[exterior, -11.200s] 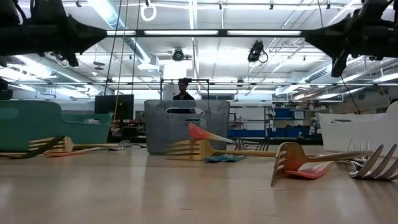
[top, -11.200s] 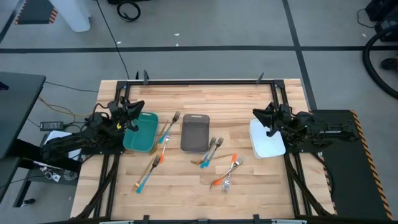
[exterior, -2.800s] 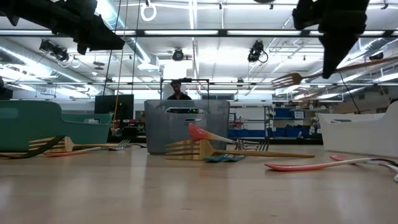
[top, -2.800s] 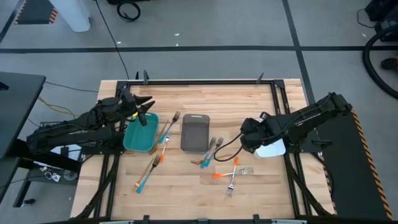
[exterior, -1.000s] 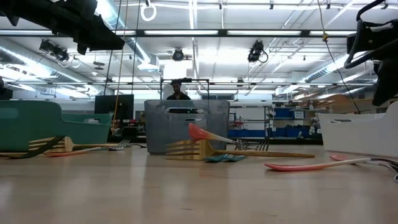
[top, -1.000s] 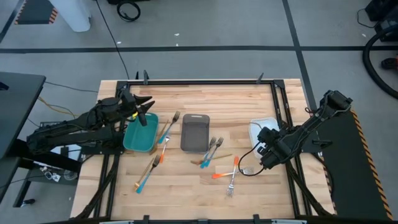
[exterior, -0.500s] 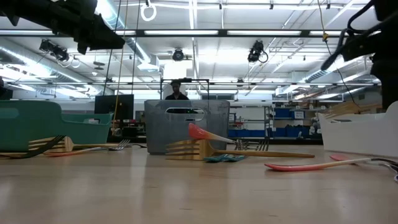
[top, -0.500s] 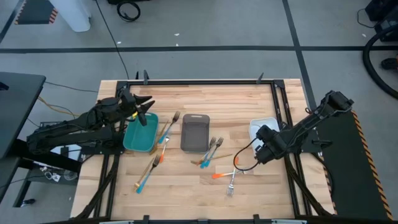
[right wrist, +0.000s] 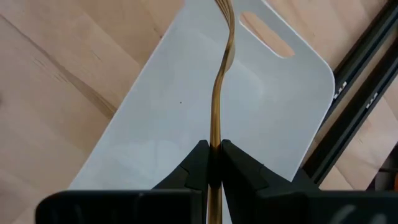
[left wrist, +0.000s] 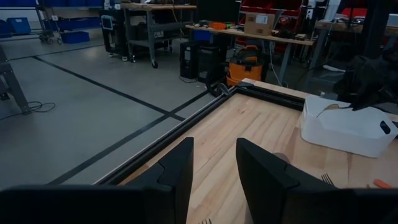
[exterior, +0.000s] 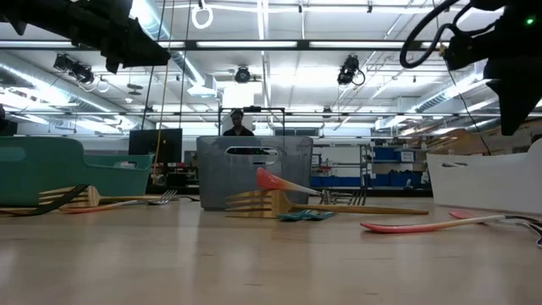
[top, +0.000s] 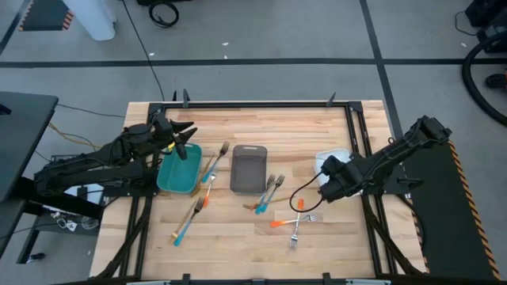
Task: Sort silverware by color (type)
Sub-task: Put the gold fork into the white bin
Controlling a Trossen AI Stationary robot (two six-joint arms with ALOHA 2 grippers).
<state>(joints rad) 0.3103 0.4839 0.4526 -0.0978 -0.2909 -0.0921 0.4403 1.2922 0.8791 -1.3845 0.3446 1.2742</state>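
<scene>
Right wrist view: gold fork [right wrist: 219, 93] pinched by its handle in the right gripper [right wrist: 212, 163], fingers clamped on it, fork sticking out over the white tray [right wrist: 186, 149]. Left gripper [left wrist: 213, 171] open, hovering over the teal tray [top: 176, 170].

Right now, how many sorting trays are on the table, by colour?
Teal tray: 1
Grey tray: 1
White tray: 1
Total: 3
</scene>
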